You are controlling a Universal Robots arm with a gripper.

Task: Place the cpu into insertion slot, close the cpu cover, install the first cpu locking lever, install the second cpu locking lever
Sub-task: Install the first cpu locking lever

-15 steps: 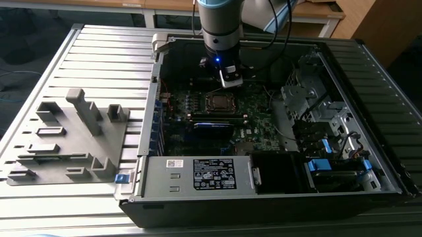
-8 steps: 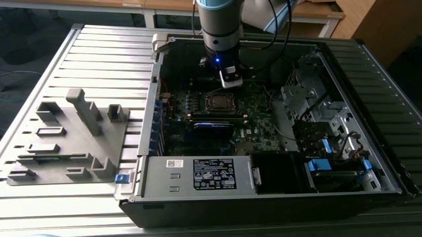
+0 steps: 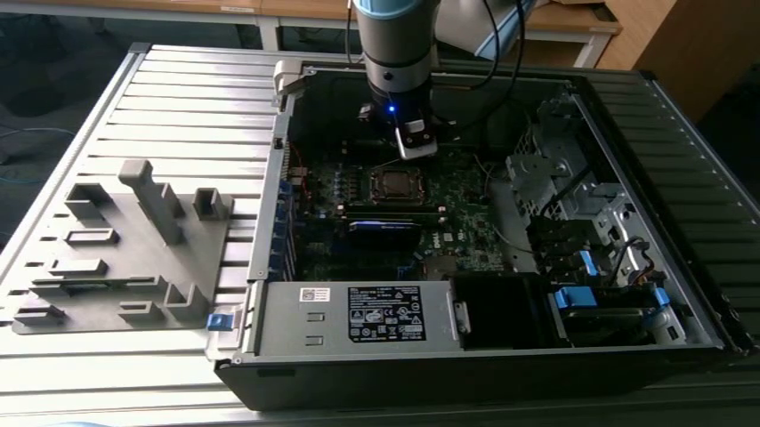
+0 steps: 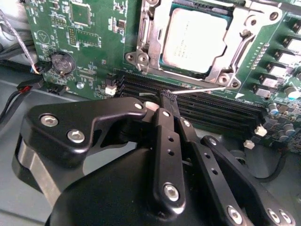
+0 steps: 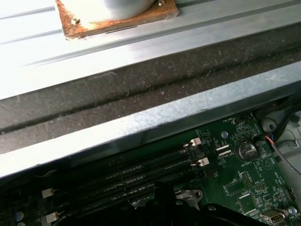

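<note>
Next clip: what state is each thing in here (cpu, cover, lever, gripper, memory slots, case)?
cpu: seated in the socket.
cpu cover: closed down around the cpu.
locking lever: thin arm along the socket's edge; whether it is latched cannot be told.
gripper: shut, tips at the lever's free end.
memory slots: empty.
computer case: lying open, side panel off.

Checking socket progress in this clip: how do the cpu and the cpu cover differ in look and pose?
In the second wrist view, the cpu is a solid square plate with a dull grey top, while the cpu cover is an open frame of shinier metal. The cpu cover is the larger of the two. Its sides run around the cpu, which shows through its opening. Both are silvery metal and lie flat at the socket on the green motherboard.
</note>
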